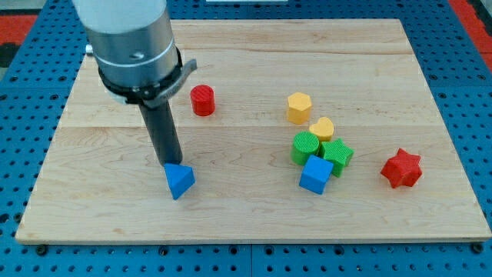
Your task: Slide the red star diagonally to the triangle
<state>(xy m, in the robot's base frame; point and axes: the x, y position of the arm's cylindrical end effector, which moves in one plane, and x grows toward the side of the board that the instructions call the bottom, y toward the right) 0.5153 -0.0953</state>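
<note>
The red star [401,168] lies near the view's right edge of the wooden board. The blue triangle [179,181] lies at the lower left of the middle. My tip [171,163] stands right at the triangle's upper edge, touching or nearly touching it, far to the left of the red star. The rod rises from there to the arm's grey cylinder at the view's top left.
A red cylinder [203,100] stands above and right of my tip. A cluster sits between triangle and star: yellow hexagon [300,107], yellow heart [322,128], green cylinder [305,146], green star [337,154], blue cube [316,175]. The board [246,223] lies on a blue pegboard.
</note>
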